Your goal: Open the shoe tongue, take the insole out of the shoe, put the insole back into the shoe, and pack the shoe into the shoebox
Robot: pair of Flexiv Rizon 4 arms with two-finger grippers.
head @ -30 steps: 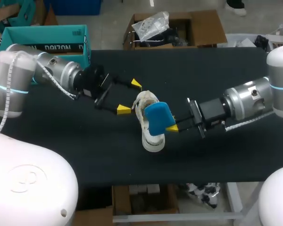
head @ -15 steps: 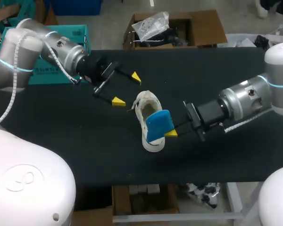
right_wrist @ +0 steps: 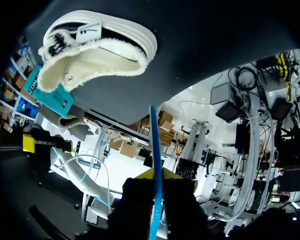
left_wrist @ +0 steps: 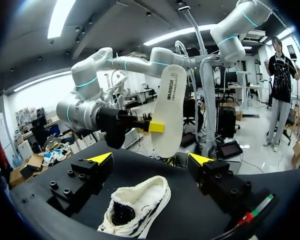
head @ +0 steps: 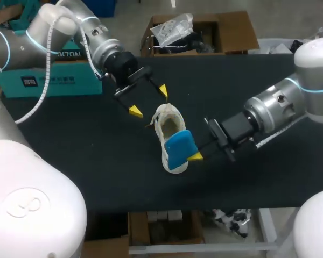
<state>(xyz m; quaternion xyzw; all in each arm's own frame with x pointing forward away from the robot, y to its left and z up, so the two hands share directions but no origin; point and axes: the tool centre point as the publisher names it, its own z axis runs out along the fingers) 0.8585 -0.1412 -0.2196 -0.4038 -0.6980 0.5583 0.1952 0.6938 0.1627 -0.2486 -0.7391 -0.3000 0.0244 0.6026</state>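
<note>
One white low-cut shoe with a fuzzy cream lining (head: 166,122) sits sole-down near the middle of the matte black tabletop (head: 86,156), its mouth open upward. One flat, rounded insole (head: 178,149), blue on one face and white on the other, is held tilted over the shoe's near end. It is pinched at its edge between the yellow-tipped fingers of the right gripper (head: 195,156). The left gripper (head: 149,101) hovers just beyond the shoe's far end, its two fingers spread wide with nothing between them. One teal cardboard shoebox (head: 48,80) stands at the tabletop's far left edge, partly behind the left arm.
</note>
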